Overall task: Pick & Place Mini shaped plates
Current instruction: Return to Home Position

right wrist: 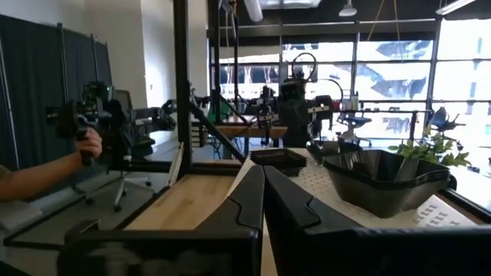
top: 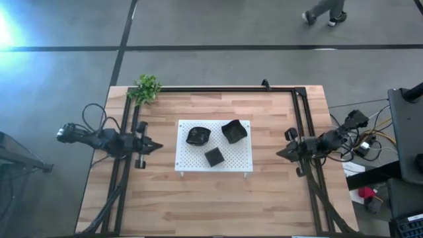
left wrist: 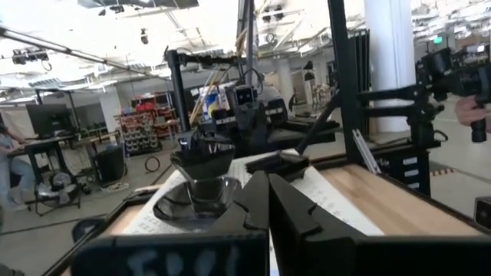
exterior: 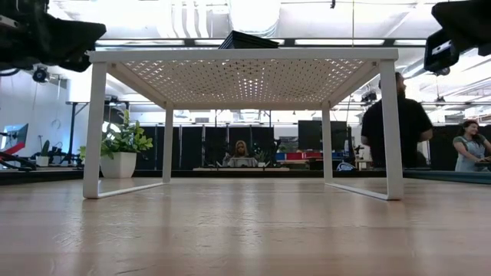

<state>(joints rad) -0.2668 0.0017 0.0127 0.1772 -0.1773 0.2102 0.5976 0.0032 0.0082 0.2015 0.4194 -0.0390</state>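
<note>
Your plates all sit on the white shelf (top: 192, 162) at the centre of the high view. A rounded plate (top: 197, 135) is toward its upper left, an angular plate (top: 234, 130) toward its upper right, and a square plate (top: 214, 157) lies below and between them. They are near each other but not touching. From above you cannot tell single dishes from stacks, though in the left wrist view the nearest one looks like several nested together. No plate shows off the shelf, so the placing reads as done and the step in hand is the retreat to rest. The left gripper (top: 154, 147) hangs over the table (top: 218, 205) at the left of the frame, well apart from the shelf, its fingers pressed together on nothing. The right gripper (top: 280, 153) mirrors it at the right, also closed and empty. A plant (top: 147, 88) stands at the table's upper left corner, clear of both arms. The next move calls for little: bring each arm back along its own side, keep both away from the shelf edge, and leave the plates alone.
</note>
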